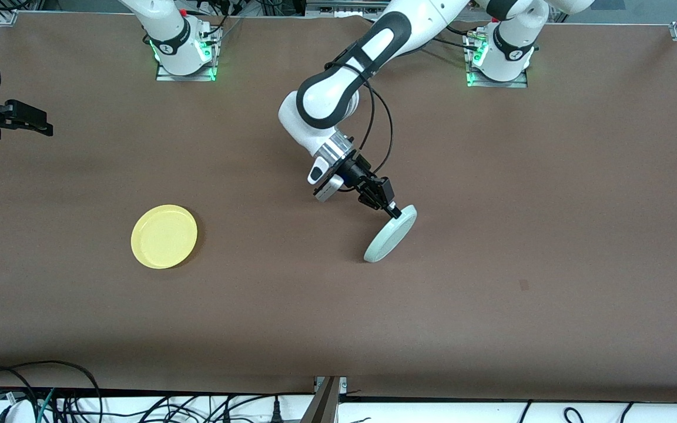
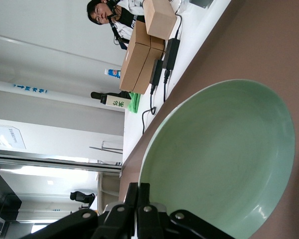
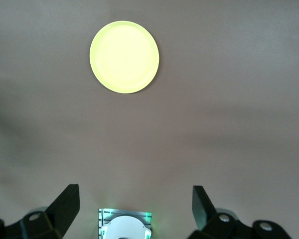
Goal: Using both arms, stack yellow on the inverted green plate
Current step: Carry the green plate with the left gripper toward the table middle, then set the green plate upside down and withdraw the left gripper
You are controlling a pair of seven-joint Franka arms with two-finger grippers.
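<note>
We hold the green plate (image 1: 391,234) on edge on the counter (image 1: 550,235), left gripper (image 1: 390,206) jaws clamped on its rim; tip it gently face-down. The yellow plate (image 1: 164,236) lies well toward the right arm's end; the right gripper (image 3: 134,199) waits, jaws apart.

A round, bright yellow plate (image 1: 164,236) with a low raised rim lay flat and right side up on the brown table (image 1: 491,264), toward the right arm's end. Its hollow face pointed upward, plain and unmarked.

Well apart from it, near the middle of the table, a round pale mint-green plate (image 1: 391,234) stood tilted steeply on edge. Its lower rim touched the table while its upper rim was pinched in the left claw (image 1: 393,209). The left wrist view showed the green plate's smooth, shallow hollow face (image 2: 224,159) turned toward that arm's camera, with the rim gripped between the closed fingers (image 2: 142,199).
</note>
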